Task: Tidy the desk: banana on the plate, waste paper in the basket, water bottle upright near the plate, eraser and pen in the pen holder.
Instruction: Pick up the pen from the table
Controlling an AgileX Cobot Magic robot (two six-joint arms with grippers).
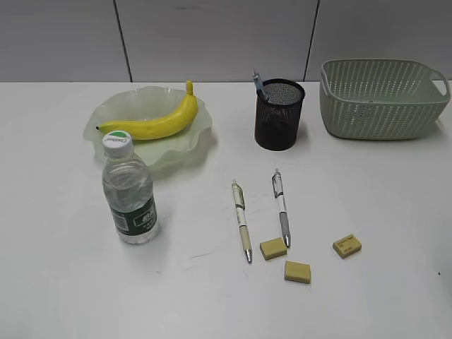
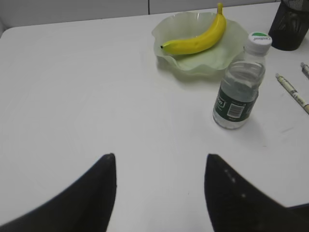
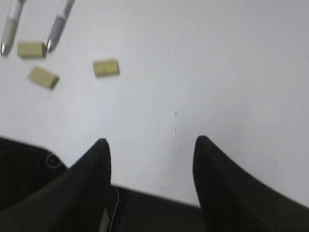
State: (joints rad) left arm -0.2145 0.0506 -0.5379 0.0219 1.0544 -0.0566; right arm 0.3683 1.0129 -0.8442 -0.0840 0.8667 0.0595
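Observation:
The banana (image 1: 159, 121) lies on the pale-green plate (image 1: 109, 113), which also shows in the left wrist view (image 2: 169, 36). The water bottle (image 1: 129, 191) stands upright in front of the plate. The black mesh pen holder (image 1: 278, 116) has one pen in it. Two pens (image 1: 242, 219) (image 1: 282, 207) and three yellow erasers (image 1: 272, 248) (image 1: 297, 271) (image 1: 347, 245) lie on the desk (image 1: 70, 268). The basket (image 1: 381, 99) stands at the back right. No waste paper shows. My left gripper (image 2: 159, 159) and right gripper (image 3: 150, 142) are open and empty, outside the exterior view.
The right wrist view shows the desk's near edge (image 3: 159, 195) under the right gripper, with dark space below it. A tiled grey wall runs behind the desk.

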